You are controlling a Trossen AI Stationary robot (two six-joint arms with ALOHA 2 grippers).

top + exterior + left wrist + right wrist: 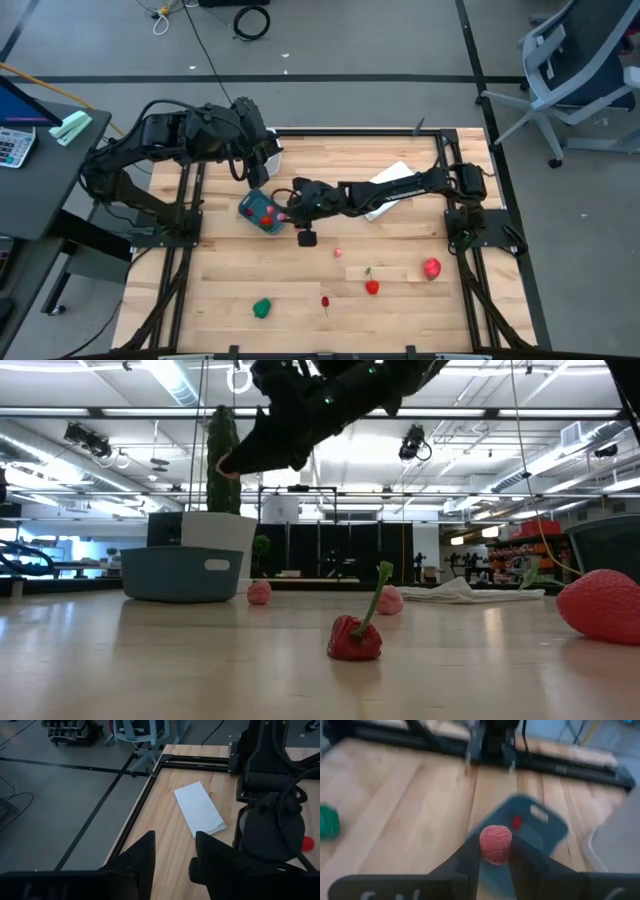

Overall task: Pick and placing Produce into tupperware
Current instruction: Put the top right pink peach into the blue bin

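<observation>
- The wooden counter (400, 300) carries a teal tupperware (262, 213) left of centre.
- The right hand (493, 852) hovers just at the tupperware's 3 o'clock edge, clenched on a pink raspberry (495, 843).
- The left hand (172, 852), released, waits at the tupperware's 12 o'clock.
- A red piece (266, 212) lies inside the tupperware.

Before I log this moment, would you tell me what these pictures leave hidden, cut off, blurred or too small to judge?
- High view: the right end effector covers part of the tupperware, so its contents cannot be counted.
- Low view: the tupperware's wall hides its inside.
- Right wrist view: blurred; the red piece inside the tupperware cannot be identified.
- Left wrist view: the left end effector faces away; no tupperware shows.
- High view: the pink item is too small to identify.
</observation>
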